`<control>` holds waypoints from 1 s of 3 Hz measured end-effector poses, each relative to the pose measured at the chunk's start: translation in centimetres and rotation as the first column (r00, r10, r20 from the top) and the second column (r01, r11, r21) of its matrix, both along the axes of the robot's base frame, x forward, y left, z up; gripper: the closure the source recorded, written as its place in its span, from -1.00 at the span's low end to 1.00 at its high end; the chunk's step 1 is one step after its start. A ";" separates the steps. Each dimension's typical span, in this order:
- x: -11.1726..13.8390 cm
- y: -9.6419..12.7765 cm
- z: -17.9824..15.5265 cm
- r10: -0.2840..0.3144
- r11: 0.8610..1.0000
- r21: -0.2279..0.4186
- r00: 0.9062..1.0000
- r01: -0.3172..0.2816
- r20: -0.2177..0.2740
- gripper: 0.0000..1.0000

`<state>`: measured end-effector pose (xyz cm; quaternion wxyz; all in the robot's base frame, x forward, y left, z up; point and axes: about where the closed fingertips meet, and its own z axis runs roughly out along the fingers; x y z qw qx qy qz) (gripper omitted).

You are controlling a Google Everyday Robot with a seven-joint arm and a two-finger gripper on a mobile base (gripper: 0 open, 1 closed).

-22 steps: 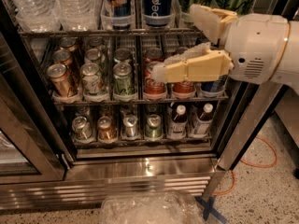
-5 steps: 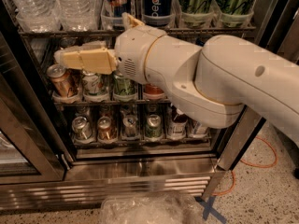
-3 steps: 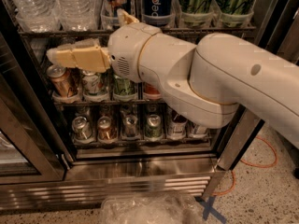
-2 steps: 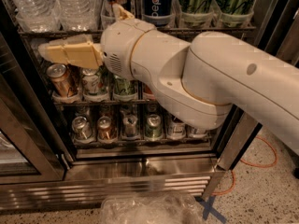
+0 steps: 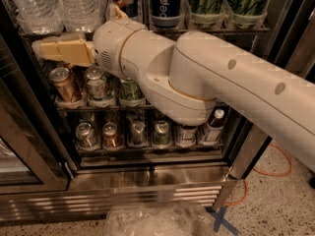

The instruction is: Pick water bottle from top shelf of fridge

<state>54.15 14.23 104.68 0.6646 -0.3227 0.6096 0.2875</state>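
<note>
Camera view is showing the water bottle (image 5: 78,6) standing at eleven o'clock on the top shelf (image 5: 246,29), clear and ribbed in its lane tray. The gripper (image 5: 44,49) is hovering just below it at nine o'clock, probably lining up to rise toward it; it is fully open. Soda cans (image 5: 96,82) are filling the lower racks of the fridge (image 5: 147,191), which is standing on speckled floor (image 5: 275,200).

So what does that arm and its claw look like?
The arm is smooth, rounded cream-white shells with thin tan seams at joints, a few round grey dimples and a patch of tiny holes. The gripper, at the left just under the top shelf, is flat, blocky, pale yellow-tan.
</note>
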 end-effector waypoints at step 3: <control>0.0 0.0 0.0 0.000 1.000 0.000 1.000 0.000 0.000 -0.27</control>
